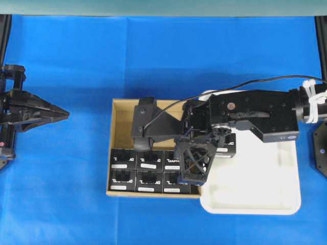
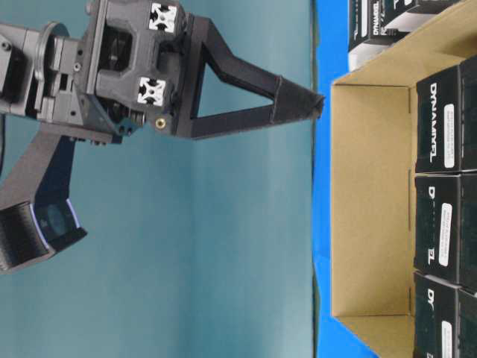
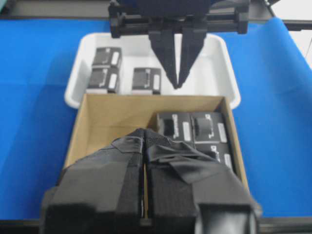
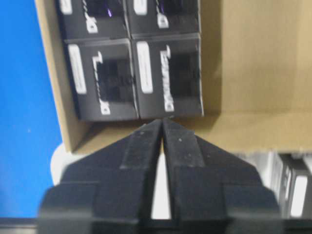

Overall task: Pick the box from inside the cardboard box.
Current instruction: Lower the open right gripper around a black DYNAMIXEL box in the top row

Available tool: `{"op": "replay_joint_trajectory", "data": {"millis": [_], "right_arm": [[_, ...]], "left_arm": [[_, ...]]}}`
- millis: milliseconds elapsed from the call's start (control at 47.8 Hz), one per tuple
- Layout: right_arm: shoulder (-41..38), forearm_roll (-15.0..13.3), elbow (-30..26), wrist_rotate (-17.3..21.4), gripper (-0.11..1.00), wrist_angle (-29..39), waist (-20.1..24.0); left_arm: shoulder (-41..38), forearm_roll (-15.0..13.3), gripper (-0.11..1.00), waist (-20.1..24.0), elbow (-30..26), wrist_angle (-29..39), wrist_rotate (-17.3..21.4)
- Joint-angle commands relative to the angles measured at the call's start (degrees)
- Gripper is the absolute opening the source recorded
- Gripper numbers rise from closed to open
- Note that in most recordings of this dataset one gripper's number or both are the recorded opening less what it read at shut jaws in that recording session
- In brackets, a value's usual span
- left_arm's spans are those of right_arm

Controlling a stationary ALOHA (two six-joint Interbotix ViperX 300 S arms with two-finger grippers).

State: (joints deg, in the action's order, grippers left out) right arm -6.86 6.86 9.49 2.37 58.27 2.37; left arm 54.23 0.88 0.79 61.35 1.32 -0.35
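Fingers of right gripper (image 4: 164,122) pressed nearly together, empty, poised over cardboard box (image 4: 253,126) wall, black boxes (image 4: 168,78) just ahead for picking.

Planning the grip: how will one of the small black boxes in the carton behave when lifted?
A small black box looks stiff and flat-sided, so it likely won't roll. It sits packed against neighbours in the brown carton, so it may drag one along. Its smooth faces might slip.

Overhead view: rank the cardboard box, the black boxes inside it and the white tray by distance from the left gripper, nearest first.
From the left gripper:
1. cardboard box, centre, its left wall closest.
2. black boxes, in the carton's lower half.
3. white tray, right of the carton.
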Motion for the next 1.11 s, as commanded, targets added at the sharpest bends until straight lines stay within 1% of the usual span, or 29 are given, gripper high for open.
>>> {"op": "replay_joint_trajectory", "data": {"millis": [0,168,230,272,398,586,691,901,1089], "right_arm": [[-0.6,0.3,-0.4,-1.1,0.31,-1.3,-0.2],[-2.3,-0.1,0.0,-1.8,0.8,-2.2,-0.3],[-2.7,-0.1,0.4,-2.1,0.94,-2.7,-0.4],[-2.9,-0.1,0.6,-2.5,0.98,-3.4,-0.4],[-2.9,-0.1,1.9,-3.5,0.98,-6.2,-0.9],[-3.1,-0.1,4.1,-3.6,0.98,-8.8,-1.1],[-3.1,-0.2,5.0,-3.6,0.98,-10.3,-1.2],[-3.3,-0.3,5.5,-3.8,0.98,-10.9,-1.5],[-4.6,-0.3,5.6,-5.8,0.98,-10.8,-1.5]], "left_arm": [[-0.2,0.1,-0.03,-0.1,-1.6,-0.3,0.1],[-0.2,0.1,-0.03,-0.1,-1.8,-0.3,0.1],[-0.4,0.2,-0.03,-0.1,-1.8,-0.3,0.0],[-0.4,0.1,-0.03,0.0,-1.8,-0.3,0.0],[-0.4,0.1,-0.03,-0.3,-1.8,-0.3,-0.1],[-0.4,0.1,-0.03,-1.8,-2.4,-0.2,0.0],[-0.4,0.1,-0.03,-1.8,-2.4,-0.2,-0.1],[-0.4,0.1,-0.03,-2.5,-3.2,-0.2,-0.4],[-0.6,0.1,-0.03,-2.5,-3.2,-0.2,-0.4]]}}
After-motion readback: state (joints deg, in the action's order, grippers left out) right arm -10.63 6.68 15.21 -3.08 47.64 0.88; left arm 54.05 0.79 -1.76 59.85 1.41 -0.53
